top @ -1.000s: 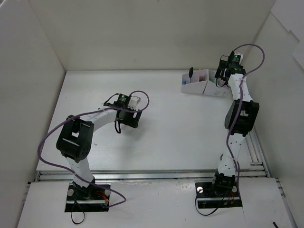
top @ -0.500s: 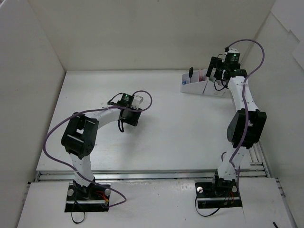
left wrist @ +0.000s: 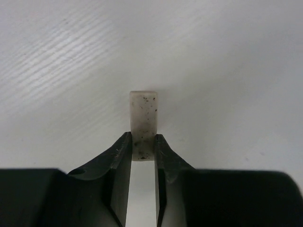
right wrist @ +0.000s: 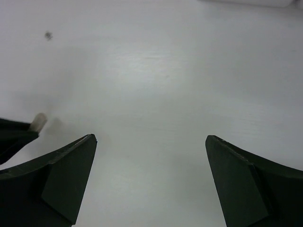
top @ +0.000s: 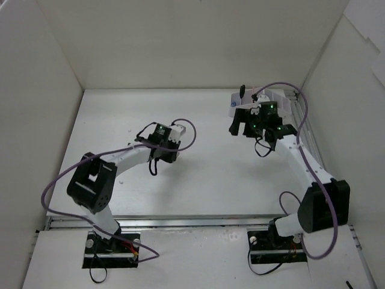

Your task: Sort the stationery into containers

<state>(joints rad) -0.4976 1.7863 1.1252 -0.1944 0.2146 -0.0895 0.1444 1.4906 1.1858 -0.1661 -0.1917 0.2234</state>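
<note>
Currently the eraser [left wrist: 143, 120] is held pinched at its near end in the narrowed left tool [left wrist: 143, 144] left of the worktop's [top: 210, 174] centre, long axis pointing out past the tips, while the organiser [top: 280, 96] is set well apart in the far right corner, beside the wide, empty right tool [right wrist: 149, 138].

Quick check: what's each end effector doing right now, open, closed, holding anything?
Left end effector: closed on a small beige eraser.
Right end effector: open, holding nothing.
</note>
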